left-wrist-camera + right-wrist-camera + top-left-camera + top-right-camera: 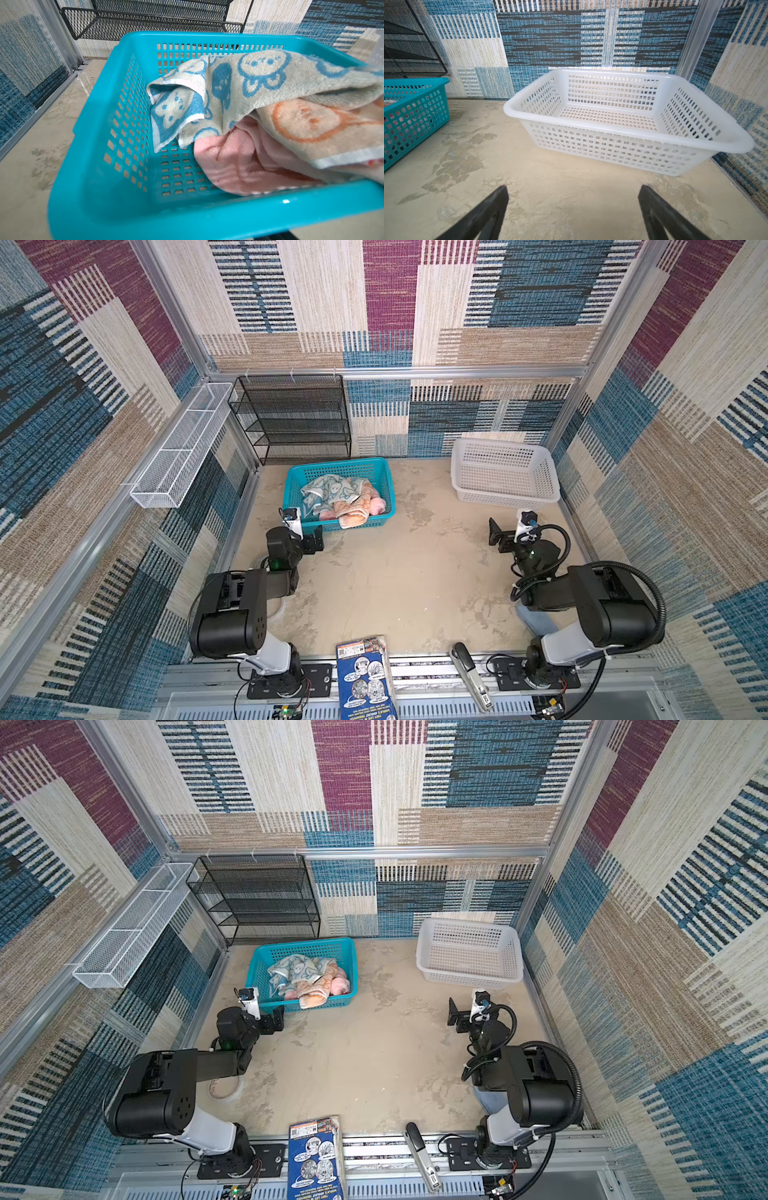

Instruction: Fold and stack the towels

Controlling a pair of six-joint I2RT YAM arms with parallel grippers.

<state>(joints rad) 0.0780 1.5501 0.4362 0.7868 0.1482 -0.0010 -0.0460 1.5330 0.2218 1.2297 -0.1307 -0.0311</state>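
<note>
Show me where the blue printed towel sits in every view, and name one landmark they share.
In a top view: blue printed towel left of centre, inside the teal basket.
In a top view: same basket, further toward the left.
Left wrist: close up, lying over the pink towel in the basket.
Right wrist: not discernible; only the basket's outer wall shows.
Shared landmark: the teal basket.

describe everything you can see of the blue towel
The blue towel is a soft terry cloth. One face is pale with blue rabbit-like figures, a turned-over corner shows blue with pale figures, and the hem is white. It lies crumpled and unfolded inside the teal basket, on the left of the pile in both top views. It drapes over the pink towel and rests against the orange towel.
</note>
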